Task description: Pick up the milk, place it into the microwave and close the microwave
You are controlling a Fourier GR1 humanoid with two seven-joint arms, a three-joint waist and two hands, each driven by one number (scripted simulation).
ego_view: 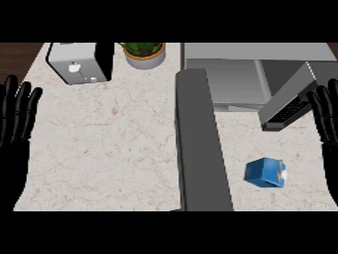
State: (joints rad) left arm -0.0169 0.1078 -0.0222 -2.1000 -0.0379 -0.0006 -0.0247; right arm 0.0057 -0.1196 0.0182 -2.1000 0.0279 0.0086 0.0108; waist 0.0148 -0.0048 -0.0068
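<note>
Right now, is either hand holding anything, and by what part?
Nothing is held. The left hand and right hand are both open, and the milk carton sits untouched on the counter.

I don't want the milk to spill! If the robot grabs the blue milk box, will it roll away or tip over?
Probably no rolling: the milk carton looks boxy with flat sides, so it should slide rather than roll. It looks already tilted on the counter, so a nudge might tip it. Both the left hand and right hand are open, away from it.

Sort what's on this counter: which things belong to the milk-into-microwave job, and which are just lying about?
Job: milk carton, blue, lying on the counter; microwave, with its door open.

Lying about: potted plant; toaster-like white appliance; grey strip across the counter.
</note>
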